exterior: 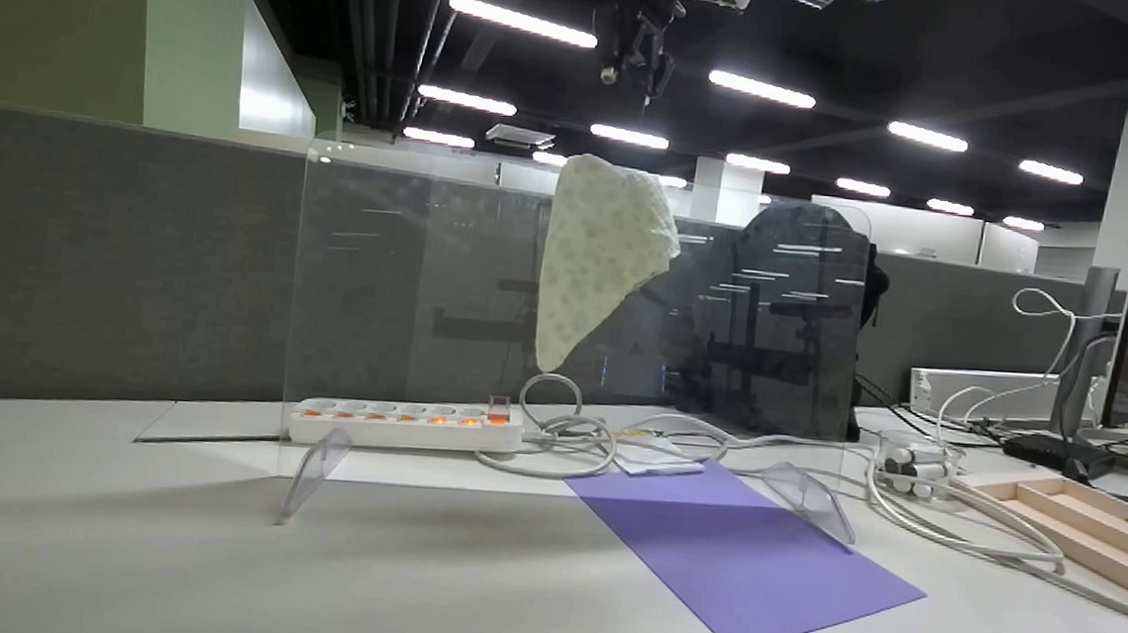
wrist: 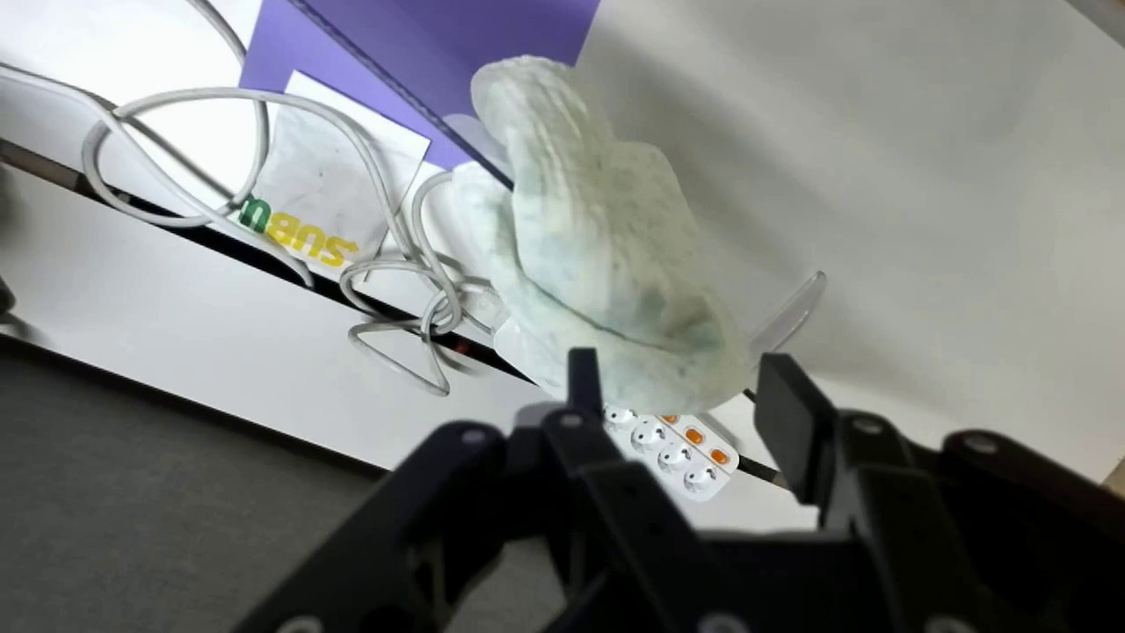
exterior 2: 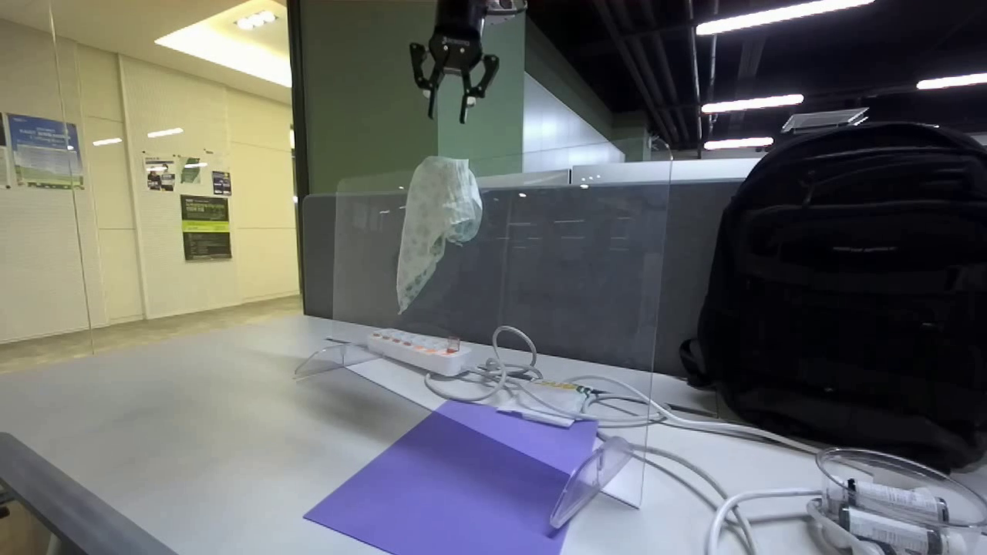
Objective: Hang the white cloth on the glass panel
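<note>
The white cloth (exterior: 596, 249) has pale green spots and is draped over the top edge of the clear panel (exterior: 378, 284). In an exterior view the cloth (exterior 2: 432, 208) has a long pointed end hanging down and a shorter bunched part beside it. In the wrist view the cloth (wrist: 606, 255) lies on both sides of the panel's thin dark edge (wrist: 404, 97). My gripper (exterior 2: 448, 118) is open and empty above the cloth, apart from it. It also shows above the panel in an exterior view (exterior: 632, 78) and at the bottom of the wrist view (wrist: 678, 374).
A white power strip (exterior: 407, 429) and looped cables (exterior: 575, 446) lie behind the panel. A purple sheet (exterior: 755, 568) lies under it. A black backpack (exterior 2: 848, 293), a clear jar (exterior 2: 898, 501), a wooden tray (exterior: 1085, 527) and a grey partition (exterior: 112, 255) stand around.
</note>
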`<state>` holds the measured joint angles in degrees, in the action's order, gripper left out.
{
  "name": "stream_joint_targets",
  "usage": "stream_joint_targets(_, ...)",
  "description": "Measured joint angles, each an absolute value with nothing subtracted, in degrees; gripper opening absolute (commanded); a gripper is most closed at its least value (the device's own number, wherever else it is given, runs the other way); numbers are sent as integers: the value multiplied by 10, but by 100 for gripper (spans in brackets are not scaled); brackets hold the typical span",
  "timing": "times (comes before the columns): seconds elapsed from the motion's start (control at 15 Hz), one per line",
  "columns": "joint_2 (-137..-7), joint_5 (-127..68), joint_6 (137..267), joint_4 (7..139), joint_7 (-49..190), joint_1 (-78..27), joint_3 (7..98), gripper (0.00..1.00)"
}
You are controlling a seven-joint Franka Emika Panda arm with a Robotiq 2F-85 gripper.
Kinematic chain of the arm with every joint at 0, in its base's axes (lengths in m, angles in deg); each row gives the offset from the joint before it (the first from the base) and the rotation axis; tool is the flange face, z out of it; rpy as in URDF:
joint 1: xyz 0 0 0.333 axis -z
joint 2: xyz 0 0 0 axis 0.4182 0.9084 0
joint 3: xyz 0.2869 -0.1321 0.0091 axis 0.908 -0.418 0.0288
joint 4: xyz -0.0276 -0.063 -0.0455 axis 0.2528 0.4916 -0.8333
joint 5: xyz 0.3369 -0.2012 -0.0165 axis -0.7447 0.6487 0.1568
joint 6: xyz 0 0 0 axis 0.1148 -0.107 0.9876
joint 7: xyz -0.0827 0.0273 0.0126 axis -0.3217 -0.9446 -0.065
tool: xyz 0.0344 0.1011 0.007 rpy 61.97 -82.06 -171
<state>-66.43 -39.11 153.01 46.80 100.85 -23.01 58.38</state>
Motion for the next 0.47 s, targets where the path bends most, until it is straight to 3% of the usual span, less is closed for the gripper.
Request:
stream_joint_targets(0.2,-664,-388,1532,453,999,-236,584,99)
stream_joint_targets(0.47,-664,-369,1531,440,977,-251,584,100)
